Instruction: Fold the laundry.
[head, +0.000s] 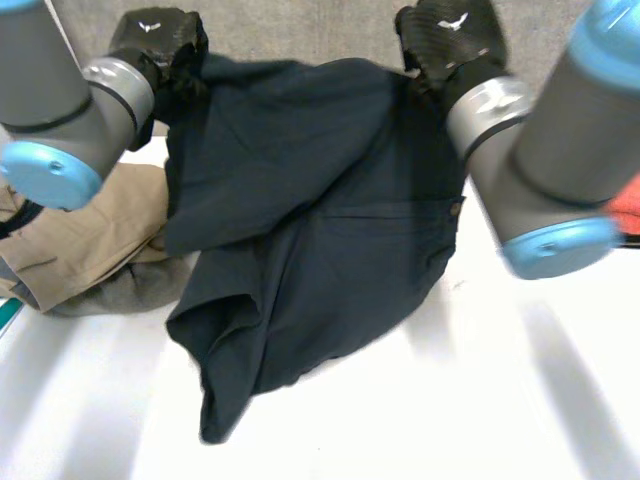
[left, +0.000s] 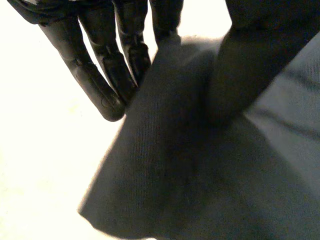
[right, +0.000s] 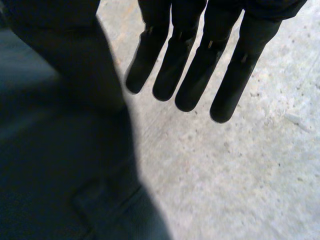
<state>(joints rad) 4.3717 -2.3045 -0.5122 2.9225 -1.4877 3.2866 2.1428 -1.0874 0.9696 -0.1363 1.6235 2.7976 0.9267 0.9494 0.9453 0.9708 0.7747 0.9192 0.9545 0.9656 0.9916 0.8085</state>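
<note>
L fingers straight, pinching garment top corner against L thumb. R fingers straight and bare; R thumb clamps the other top corner. Garment is spread btwn L hand and R hand at far side of table, lower part hanging free above the table, just beside tan cloth. Looks soft, light, floppy, no stiffness, so it'll sag and crease; not slippery. Pocket area prob bulkier. Best hold imo: top-edge corners, under tension so it lays flat, then bottom hem corners for the fold.
</note>
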